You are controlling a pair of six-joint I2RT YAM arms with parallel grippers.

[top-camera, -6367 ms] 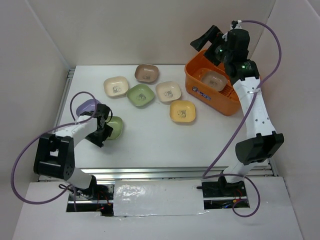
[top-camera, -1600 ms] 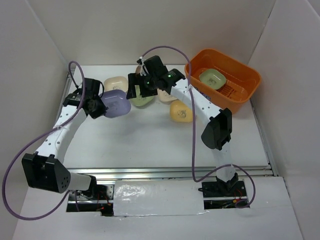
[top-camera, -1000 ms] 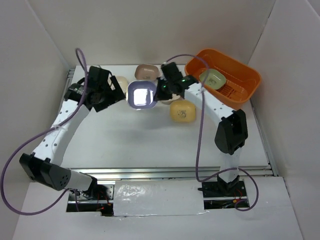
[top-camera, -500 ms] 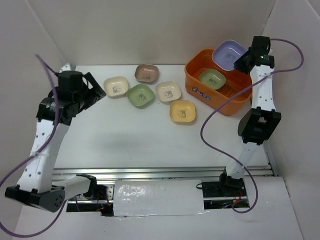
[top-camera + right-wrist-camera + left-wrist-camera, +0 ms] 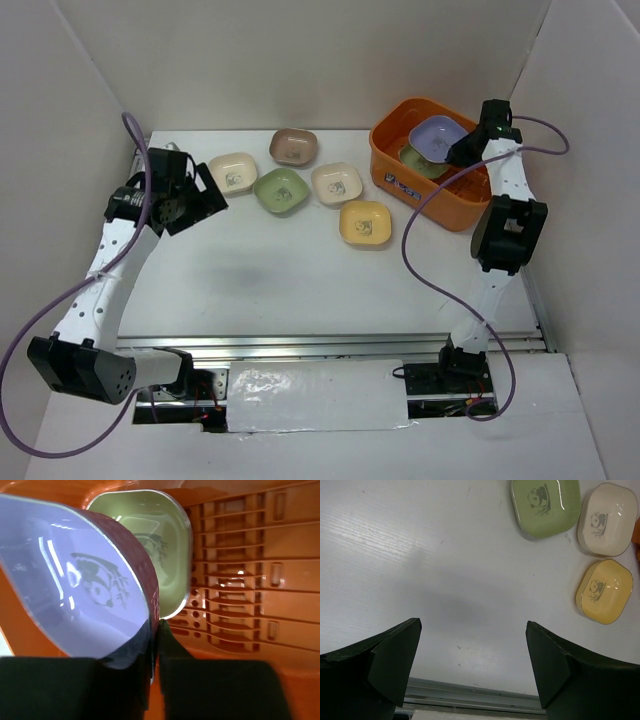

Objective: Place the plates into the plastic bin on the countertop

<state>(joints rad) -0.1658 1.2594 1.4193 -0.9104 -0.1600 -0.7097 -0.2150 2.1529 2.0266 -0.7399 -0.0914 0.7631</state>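
Observation:
A lavender plate [image 5: 437, 134] hangs tilted inside the orange plastic bin [image 5: 395, 165], over a green plate [image 5: 412, 160] lying on the bin's floor. My right gripper [image 5: 462, 148] is shut on the lavender plate [image 5: 75, 585]; its rim runs between the fingers [image 5: 156, 630], next to the green plate [image 5: 160, 540]. On the countertop [image 5: 280, 270] lie a cream plate [image 5: 232, 172], a brown one [image 5: 294, 147], a green one [image 5: 280, 190], a pale one [image 5: 336, 183] and a yellow one [image 5: 364, 222]. My left gripper [image 5: 195, 195] stands open and empty [image 5: 472, 665] over bare countertop.
White walls close in the countertop on three sides. A metal rail [image 5: 330, 345] runs along the near edge. The left wrist view shows the green plate [image 5: 546, 502], the pale plate [image 5: 607, 512] and the yellow plate [image 5: 605, 591] ahead to the right. The bin's perforated floor [image 5: 240, 580] shows beside the plates.
My right arm carried the lavender plate from above the table's middle to the bin and lowered it inside. My left arm swung back to the left, jaws open throughout.

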